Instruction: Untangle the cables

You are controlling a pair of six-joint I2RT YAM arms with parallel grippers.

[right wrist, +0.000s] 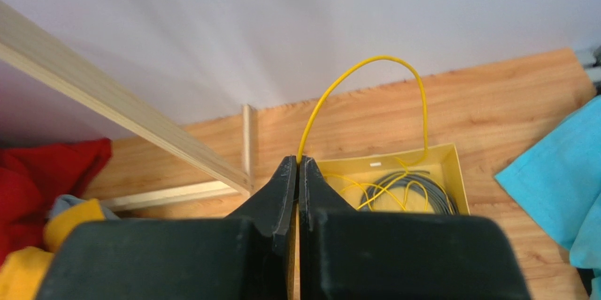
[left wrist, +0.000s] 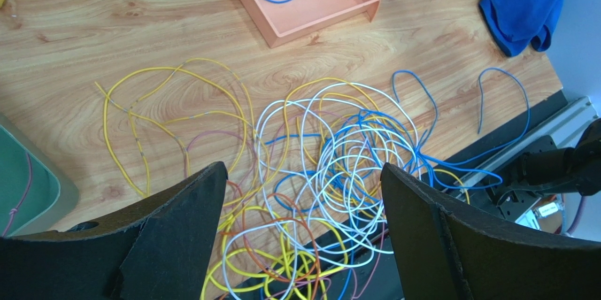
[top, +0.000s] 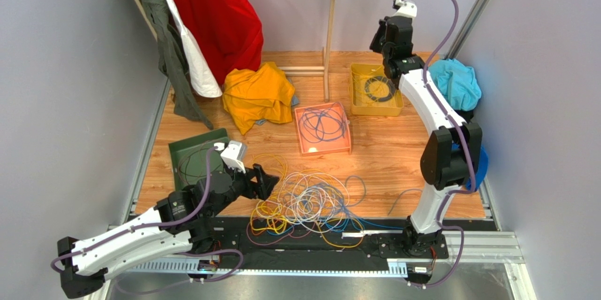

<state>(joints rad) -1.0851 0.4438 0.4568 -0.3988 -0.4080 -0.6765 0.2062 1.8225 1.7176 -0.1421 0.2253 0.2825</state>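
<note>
The cables (top: 310, 205) lie in a loose tangle of yellow, white, blue and orange loops at the lower centre of the top view. They rest on the wooden surface (top: 381, 163), and their near side spills over the black strip at the arms' bases. Where the loops cross, single strands cannot be followed. In the left wrist view the tangle's lower part is cut off by the frame edge and by the two dark fingers (left wrist: 176, 229).

The left tool (top: 268, 182) hovers at the tangle's left edge with its jaws wide apart and nothing held. It touches no strand.

Above the tangle, more blue cable lies in the pink tray (top: 298, 131). To its upper right, a dark coil (top: 379, 89) sits in the yellow tray (top: 377, 112).

The right tool (right wrist: 299, 163) is clamped on a yellow cable (right wrist: 367, 63). This arcs up from the tips and drops into the yellow tray among other yellow strands. In the top view it is too thin to see.

The green tray (top: 185, 146) at left is partly covered by the left arm, and a thin loop shows inside.
</note>
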